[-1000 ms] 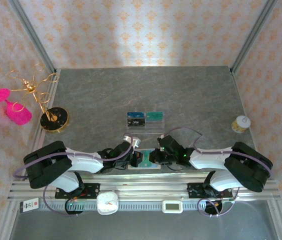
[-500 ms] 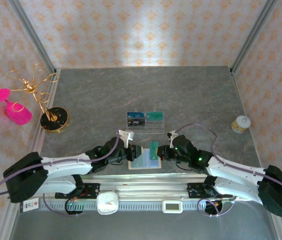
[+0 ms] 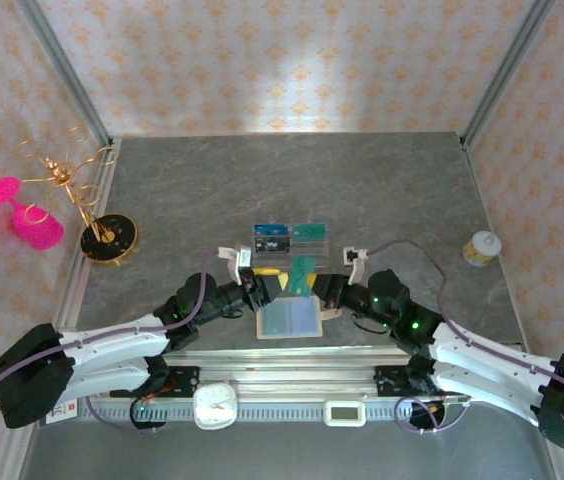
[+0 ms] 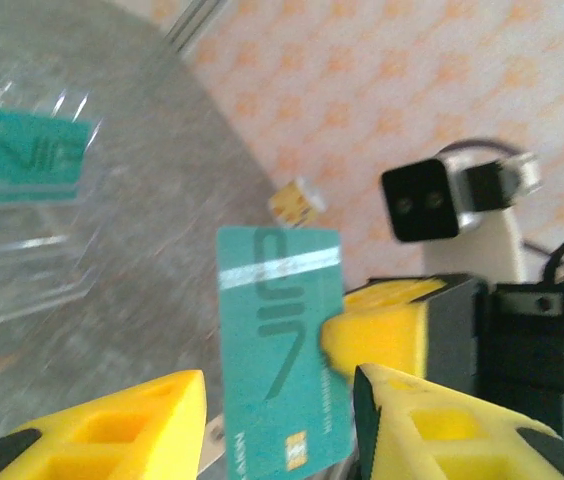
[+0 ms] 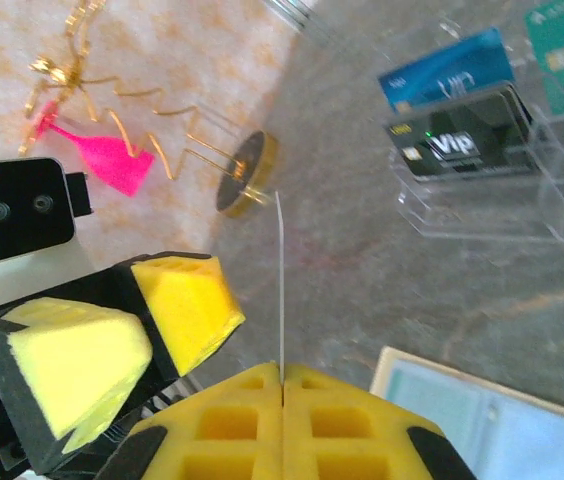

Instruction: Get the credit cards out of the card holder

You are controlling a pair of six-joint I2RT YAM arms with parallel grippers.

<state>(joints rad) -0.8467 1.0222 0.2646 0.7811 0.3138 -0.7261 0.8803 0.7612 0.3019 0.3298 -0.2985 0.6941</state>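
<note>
Gaping with its yellow fingers apart, the left gripper (image 3: 265,288) sits just left of the teal-green credit card (image 3: 302,277), which stands on edge pinched in the closed right gripper (image 3: 318,290), beside the open card holder (image 3: 289,320) lying flat near the table's (image 3: 162,200) front edge.

Soft, even light is coming from above: a bright patch is glowing on the back wall (image 3: 292,95), and the desk (image 3: 392,190) is showing only faint shadows. The overhead view is rendering sharp. The left wrist view is smearing: the clear tray (image 4: 22,260) is streaking with glare, the teal credit card (image 4: 277,330) is reading soft, and the left gripper (image 4: 277,380) is blurring in the foreground. The right wrist view is focusing crisper, glints lining the tray.
</note>
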